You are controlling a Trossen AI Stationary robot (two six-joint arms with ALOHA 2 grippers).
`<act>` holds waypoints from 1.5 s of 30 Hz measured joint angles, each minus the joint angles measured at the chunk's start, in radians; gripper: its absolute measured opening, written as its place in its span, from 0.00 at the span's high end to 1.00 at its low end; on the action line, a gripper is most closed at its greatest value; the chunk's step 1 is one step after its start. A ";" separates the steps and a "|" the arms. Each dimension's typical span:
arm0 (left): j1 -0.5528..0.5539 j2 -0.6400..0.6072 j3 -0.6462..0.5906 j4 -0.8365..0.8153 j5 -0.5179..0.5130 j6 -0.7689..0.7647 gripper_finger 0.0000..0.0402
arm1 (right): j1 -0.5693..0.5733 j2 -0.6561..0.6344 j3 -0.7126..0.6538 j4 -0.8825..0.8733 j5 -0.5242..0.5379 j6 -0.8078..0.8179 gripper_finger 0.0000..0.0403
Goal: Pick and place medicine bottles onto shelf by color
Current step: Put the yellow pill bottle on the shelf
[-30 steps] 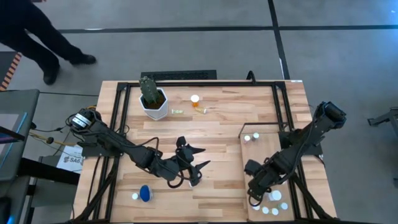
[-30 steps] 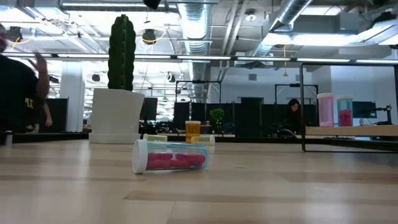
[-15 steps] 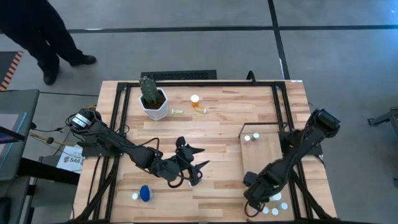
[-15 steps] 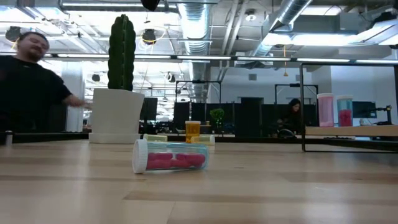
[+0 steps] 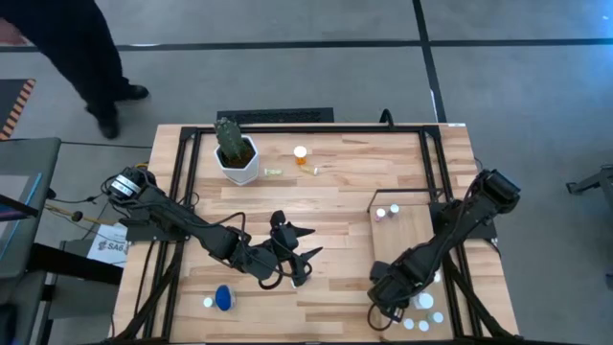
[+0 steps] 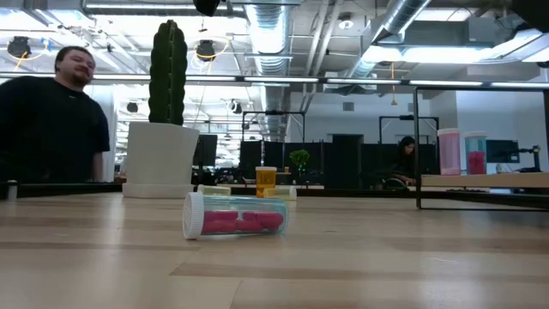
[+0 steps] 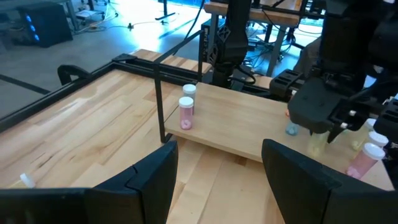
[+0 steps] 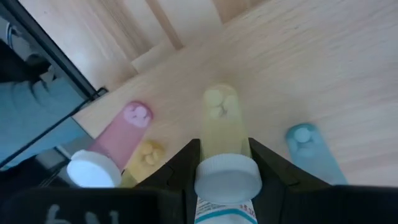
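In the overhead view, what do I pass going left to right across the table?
Blue bottle → cactus pot → left tool, open mid-table → shelf → right tool, shut on a yellow-green bottle.

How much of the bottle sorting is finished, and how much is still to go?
Done: several bottles stand on the shelf, two pink ones at its far end and a cluster at the near end. In hand: the right gripper holds a yellow-green bottle over that cluster. Left: the orange bottle, the blue one and the lying pink bottle remain on the table. The left gripper waits open mid-table.
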 joint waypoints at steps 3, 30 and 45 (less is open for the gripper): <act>0.000 0.000 0.000 -0.004 0.000 0.000 0.45 | -0.008 0.001 0.000 0.003 -0.051 -0.002 0.68; 0.000 0.000 0.000 -0.044 0.000 0.000 0.45 | -0.030 0.011 0.000 0.007 -0.139 0.052 0.68; 0.000 0.000 0.000 -0.040 -0.010 -0.002 0.45 | -0.032 0.011 -0.032 0.019 -0.136 -0.014 0.68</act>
